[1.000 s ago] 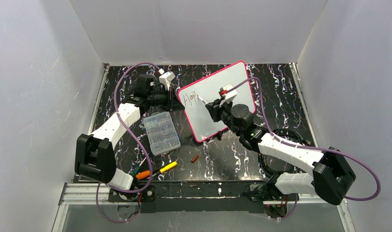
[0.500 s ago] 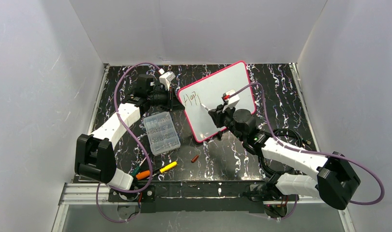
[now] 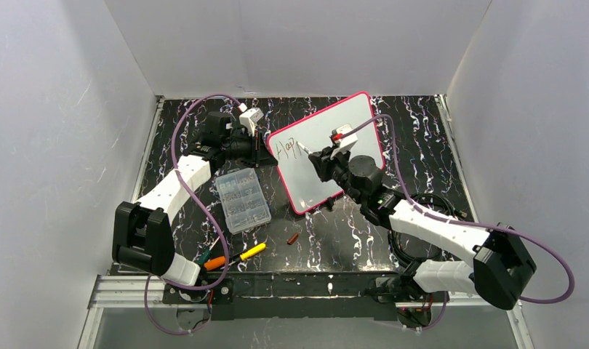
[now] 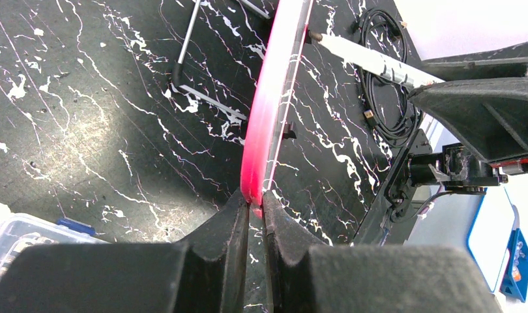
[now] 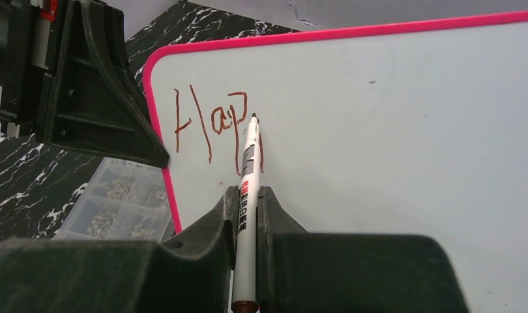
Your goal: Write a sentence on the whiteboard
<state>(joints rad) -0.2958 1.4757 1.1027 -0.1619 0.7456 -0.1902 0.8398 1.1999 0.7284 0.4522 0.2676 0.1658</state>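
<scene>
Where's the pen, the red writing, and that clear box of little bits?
pen (image 5: 248, 166): right wrist view, on its white barrel.
writing (image 5: 220, 122): right wrist view, on the middle letter.
clear box (image 3: 242, 200): top view, middle of its lid.

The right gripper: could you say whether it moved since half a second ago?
Yes: the right gripper, holding the marker, has shifted toward the far edge of the whiteboard.

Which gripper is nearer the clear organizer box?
Left. The left gripper clamps the whiteboard rim just beyond the organizer box; the right gripper, holding the marker, is over the board's face.
</scene>
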